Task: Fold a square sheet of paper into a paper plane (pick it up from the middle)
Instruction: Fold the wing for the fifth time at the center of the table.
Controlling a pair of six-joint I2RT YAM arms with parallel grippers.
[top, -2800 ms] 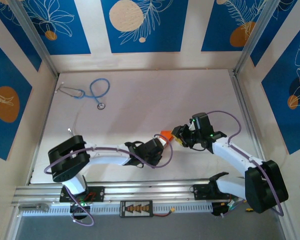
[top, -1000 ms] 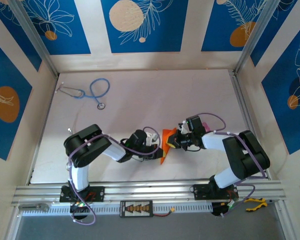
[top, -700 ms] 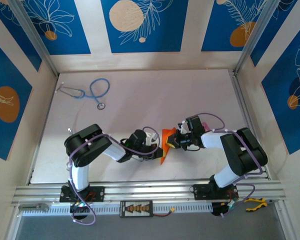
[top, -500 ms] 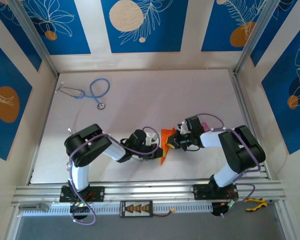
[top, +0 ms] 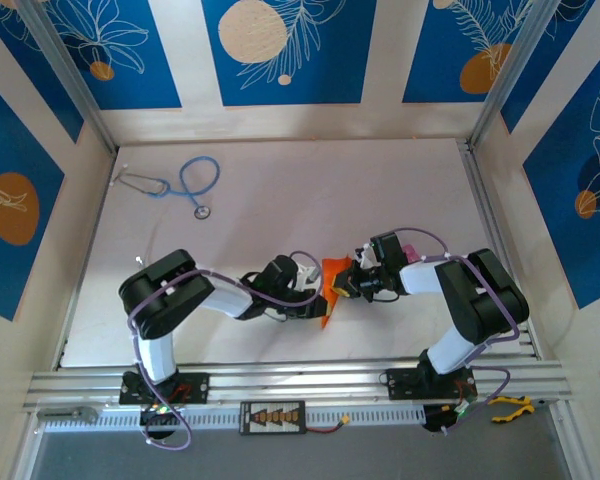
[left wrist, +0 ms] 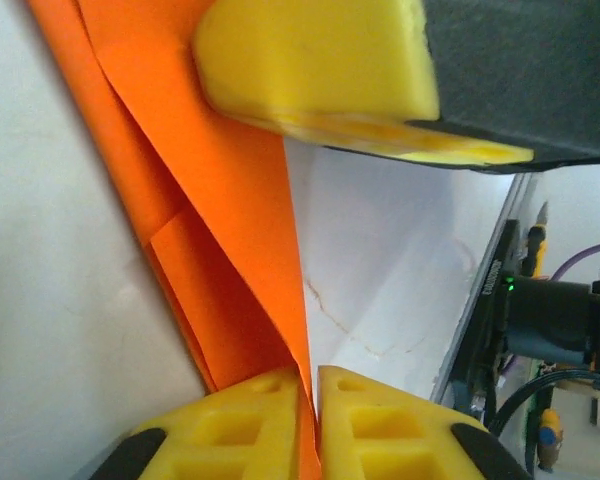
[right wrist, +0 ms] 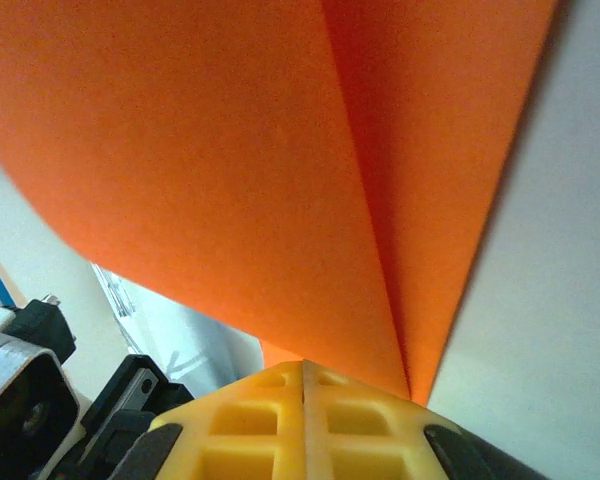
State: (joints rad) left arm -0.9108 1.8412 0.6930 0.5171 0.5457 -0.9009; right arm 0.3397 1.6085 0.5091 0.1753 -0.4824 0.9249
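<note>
White bench, walled by blue leaf-print panels, aluminium rail along the near edge. Blue stethoscope at far left, well apart from the arms. Mid-bench: left claw, paper plane, right claw in a row, small pink thing just beside the right arm. Plane is a narrow orange wedge, tip toward the rail.

The wrist views add the grips. Left claw: fingers nearly together, pinching the paper's edge, layered folds visible, a yellow finger of the right claw against the sheet. Right claw: fingers pressed together, pinching the crease.
</note>
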